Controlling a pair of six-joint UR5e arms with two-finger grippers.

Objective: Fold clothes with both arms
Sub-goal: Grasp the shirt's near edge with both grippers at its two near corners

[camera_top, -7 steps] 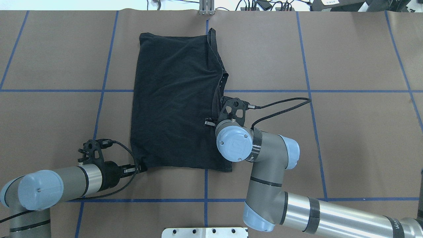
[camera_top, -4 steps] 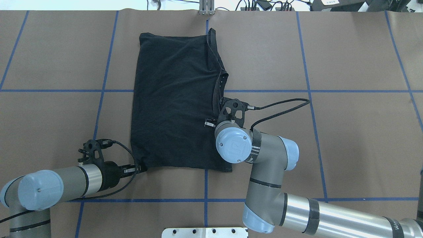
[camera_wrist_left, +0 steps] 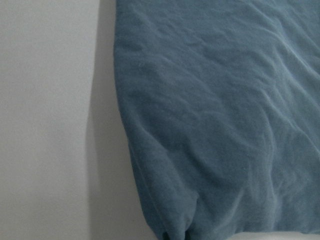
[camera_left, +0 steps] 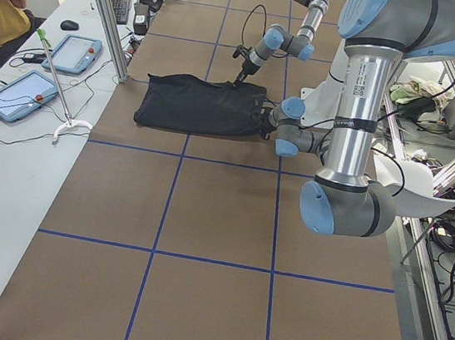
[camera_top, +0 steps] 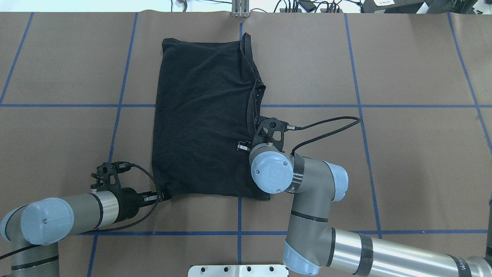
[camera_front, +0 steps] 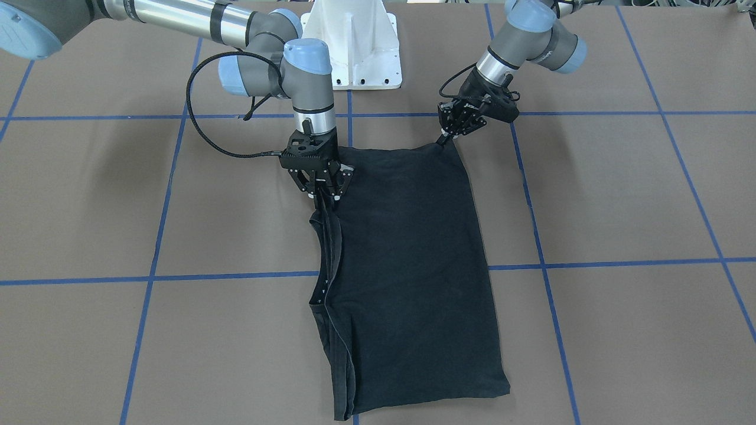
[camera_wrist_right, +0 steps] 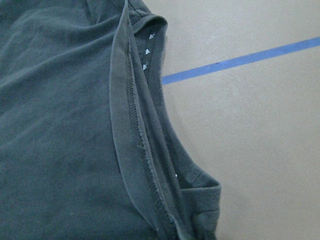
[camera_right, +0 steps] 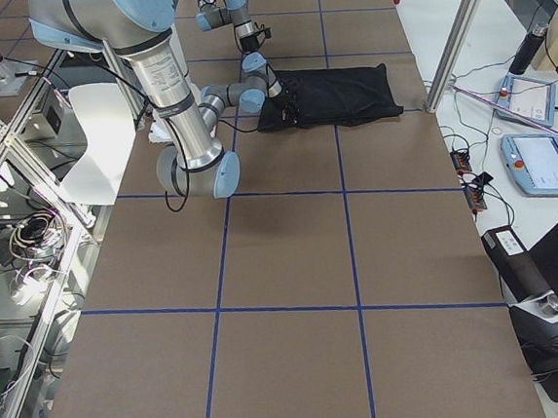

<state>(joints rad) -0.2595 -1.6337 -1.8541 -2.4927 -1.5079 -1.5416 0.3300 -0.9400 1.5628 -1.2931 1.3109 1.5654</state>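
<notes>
Nearest the robot, the left gripper (camera_top: 163, 195) is pinched narrow on the near left corner of the T-shirt (camera_top: 203, 115), low against the table (camera_top: 403, 154); its wrist view shows that corner puckered at the bottom of the frame. A little further out, the right gripper (camera_front: 323, 198) points down at a slant on the shirt's right-hand edge, some way in from the near right corner. Its fingers are closing on the stacked hems. The shirt lies flat as a long dark rectangle running away from the robot across a blue tape line (camera_top: 384, 105), with no graphic showing. Layered edges along its right side suggest the lengthwise fold is done. Judged left to do: the crosswise fold, near end carried toward the far end, then release. The far edge lies undisturbed.
</notes>
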